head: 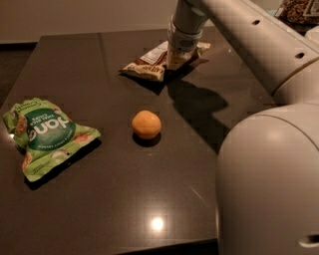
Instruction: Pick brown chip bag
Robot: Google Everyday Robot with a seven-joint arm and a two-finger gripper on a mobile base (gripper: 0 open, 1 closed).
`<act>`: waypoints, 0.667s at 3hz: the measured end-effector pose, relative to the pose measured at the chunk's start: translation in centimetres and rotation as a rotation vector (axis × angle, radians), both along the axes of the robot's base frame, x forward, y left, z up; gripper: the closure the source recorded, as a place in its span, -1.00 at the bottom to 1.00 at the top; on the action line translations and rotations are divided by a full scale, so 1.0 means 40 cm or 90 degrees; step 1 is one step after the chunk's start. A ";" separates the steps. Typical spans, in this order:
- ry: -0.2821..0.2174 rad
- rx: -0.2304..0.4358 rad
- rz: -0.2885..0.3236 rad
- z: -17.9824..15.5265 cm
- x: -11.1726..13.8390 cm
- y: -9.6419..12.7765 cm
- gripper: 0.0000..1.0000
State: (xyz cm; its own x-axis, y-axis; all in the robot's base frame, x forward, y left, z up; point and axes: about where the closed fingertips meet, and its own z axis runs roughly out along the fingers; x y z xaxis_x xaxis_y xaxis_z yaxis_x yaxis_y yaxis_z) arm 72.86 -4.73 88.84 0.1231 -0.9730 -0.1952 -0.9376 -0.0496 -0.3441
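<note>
Dark brown, glossy worktop (pixel 99 209) fills the scene, one bright spot of light glinting near its front edge, a pale wall (pixel 75 17) behind it. The big white robot arm (pixel 269 169) bulks up on the right and reaches across to the far side, throwing a heavy shadow on the surface. On the left lies a crumpled green snack bag with white lettering (pixel 47 134), flat and well apart from everything else. At the far side, there's the crinkly brown and cream chip bag (pixel 147 64), being lifted off the worktop. Mid-worktop sits a small round orange ball or fruit (pixel 146 124), between the two bags. And the pincer (pixel 177 57) is gripping the brown bag's right half. Top right corner, a container of brownish grainy stuff (pixel 299 9), mostly cut off.
</note>
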 end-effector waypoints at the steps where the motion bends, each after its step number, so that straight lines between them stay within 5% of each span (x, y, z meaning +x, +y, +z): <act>1: -0.012 0.062 -0.010 0.094 -0.025 -0.012 1.00; 2: -0.035 0.133 -0.002 0.212 -0.061 -0.011 1.00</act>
